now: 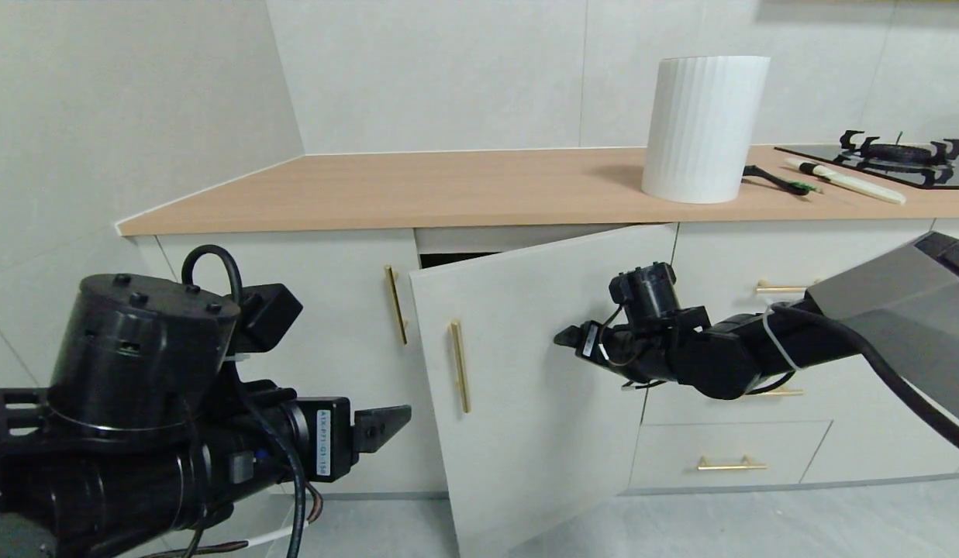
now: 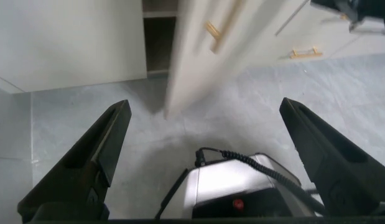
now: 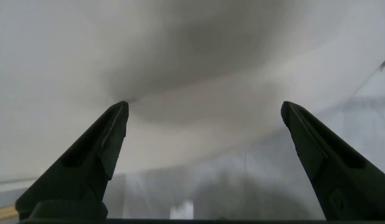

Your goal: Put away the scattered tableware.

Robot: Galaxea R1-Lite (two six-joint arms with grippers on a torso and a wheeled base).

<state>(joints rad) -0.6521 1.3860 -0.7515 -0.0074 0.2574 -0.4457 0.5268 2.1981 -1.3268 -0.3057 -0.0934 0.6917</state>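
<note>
Your tableware is two long utensils, a cream-handled one [image 1: 843, 180] and a black-handled one [image 1: 775, 179] with a green bit, lying side by side on the counter [image 1: 417, 190] between the white ribbed canister [image 1: 704, 124] and the hob [image 1: 938, 177]. The head view puts your right gripper [image 1: 570, 337] close against the half-open cabinet door [image 1: 526, 387] and your left gripper [image 1: 382, 425] low beside it. The wrist views add what it cannot: both pincers spread wide, and the left one looks down at the floor and your base, with only a sliver of the dark cupboard [image 2: 158, 40] in view
</note>
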